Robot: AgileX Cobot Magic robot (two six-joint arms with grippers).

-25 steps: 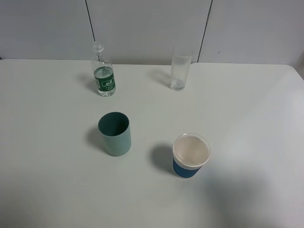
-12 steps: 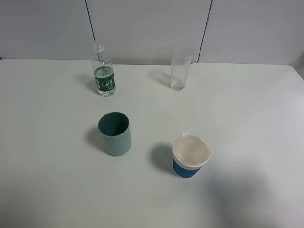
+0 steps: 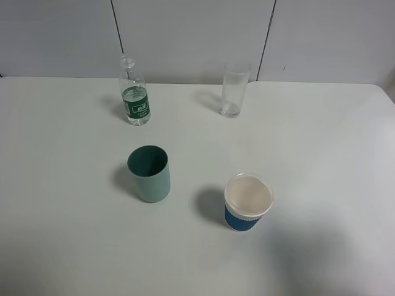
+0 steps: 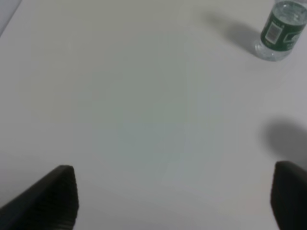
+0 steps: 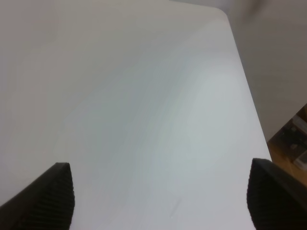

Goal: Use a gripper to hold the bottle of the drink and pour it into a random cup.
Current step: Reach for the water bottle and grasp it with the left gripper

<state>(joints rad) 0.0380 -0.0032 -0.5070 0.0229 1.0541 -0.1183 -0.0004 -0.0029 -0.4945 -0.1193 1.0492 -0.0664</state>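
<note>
The bottle of the drink [image 3: 134, 94] stands uncapped at the back left of the white table; it also shows in the left wrist view [image 4: 283, 28]. The clear glass cup [image 3: 234, 89] stands at the back, right of the bottle. Neither gripper shows in the exterior high view. My left gripper [image 4: 177, 199] is open and empty over bare table, well away from the bottle. My right gripper [image 5: 160, 196] is open and empty over bare table near the table's right edge.
A teal-green plastic cup [image 3: 150, 174] stands left of the table's middle. A blue-sleeved white paper cup [image 3: 248, 202] stands to its right, nearer the front. The table's right edge [image 5: 247, 81] shows in the right wrist view, with floor beyond it.
</note>
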